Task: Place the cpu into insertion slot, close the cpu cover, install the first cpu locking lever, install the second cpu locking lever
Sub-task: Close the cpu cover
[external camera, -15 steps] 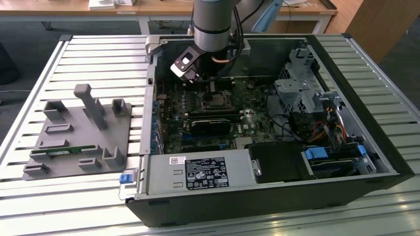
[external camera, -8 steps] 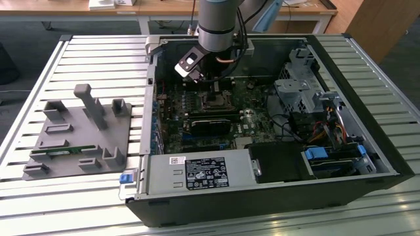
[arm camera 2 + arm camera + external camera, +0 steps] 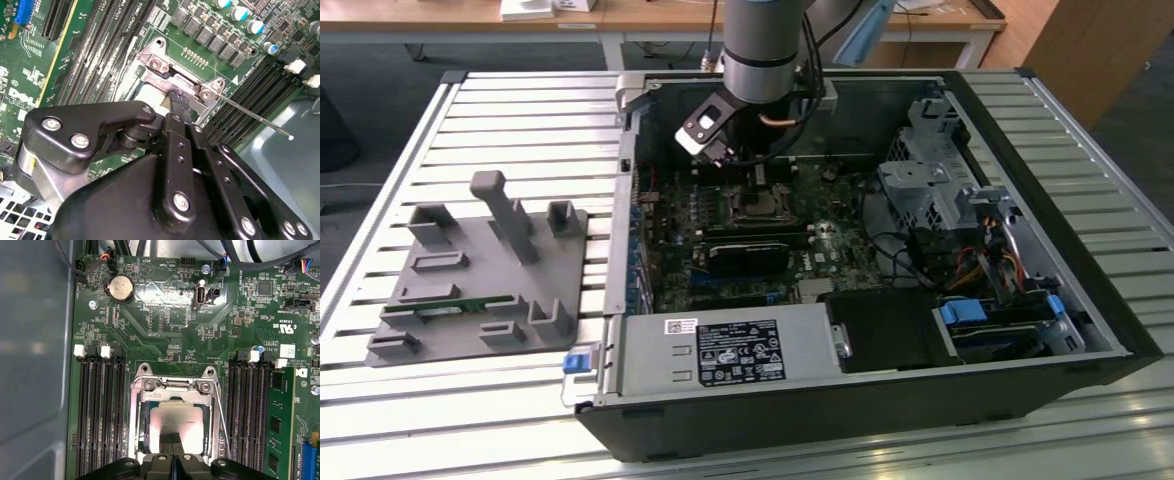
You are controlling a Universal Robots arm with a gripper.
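While the gripper [image 3: 172, 437] stands over the socket with its two fingers drawn tight together and nothing seen between them, its tip lies at the rim of the cpu [image 3: 177, 417], on it or just above. Contact not confirmed.

The cpu sits in the socket on the motherboard [image 3: 165, 330]. The cpu cover [image 3: 143, 415] appears down around it, with the grey top showing through the open centre. In the exterior view the socket is mid-case [image 3: 787, 425]. From it, the power supply box [image 3: 720, 350] is at 6 o'clock, the drive cage [image 3: 927, 185] at 3 o'clock, and the grey fixture plate [image 3: 454, 290] at 9 o'clock, outside the case.

Risks (judgement):
- One locking lever [image 3: 255, 117] juts free over the memory slots, not hooked. The cover is therefore unlocked, and if the tip lifts or slides it may spring up.
- A narrow tip on smooth metal could slip sideways into the small parts beside the socket.
- If the cpu is not fully seated, downward pressure could bend the socket pins. Seating cannot be judged here.

Counts:
- arm [image 3: 761, 40]: 1
- gripper: 1
- cpu: 1
- cpu cover: 1
- lever rods: 1 certain, second not identified
- screws [image 3: 149, 384] on the cover's hinge bar: 2
- coin cell [image 3: 121, 288]: 1
- fixture plate: 1
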